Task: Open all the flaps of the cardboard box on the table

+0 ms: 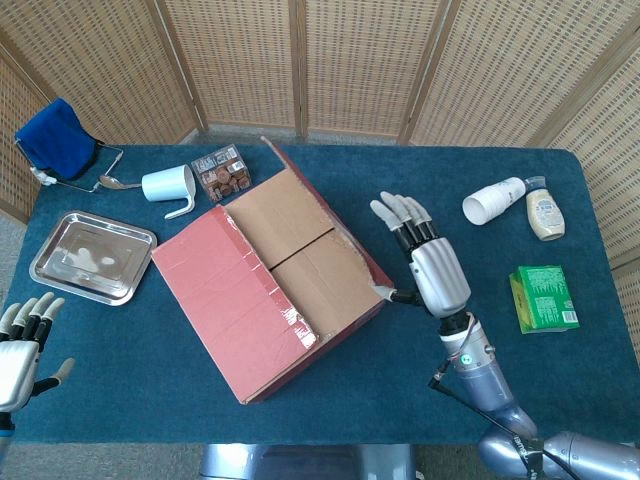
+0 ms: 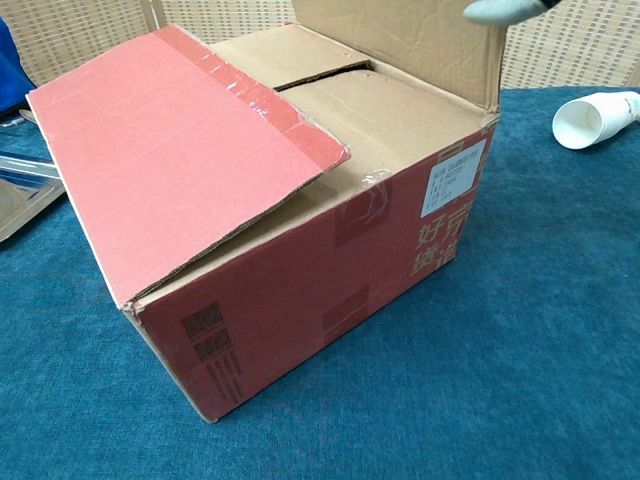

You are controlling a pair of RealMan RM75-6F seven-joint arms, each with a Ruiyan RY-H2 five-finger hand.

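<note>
The red cardboard box [image 1: 262,352] stands mid-table, skewed. Its right long flap [image 1: 330,215] stands upright, seen edge-on from the head; the chest view shows its brown inner face [image 2: 400,40]. The left long flap [image 1: 225,290] still lies down over the top, red side up [image 2: 170,150]. Two brown inner flaps [image 1: 300,245] lie flat and closed. My right hand [image 1: 428,268] is just right of the raised flap, fingers straight and spread, thumb touching the flap's near corner; one fingertip [image 2: 505,10] shows in the chest view. My left hand [image 1: 20,350] hovers open at the table's near left corner.
A steel tray [image 1: 92,256], a white cup [image 1: 170,185], a spoon [image 1: 118,182], a blue cloth [image 1: 55,138] and a small packet [image 1: 220,170] lie left and behind the box. A stack of white cups, a white bottle and a green box [image 1: 543,298] sit at right.
</note>
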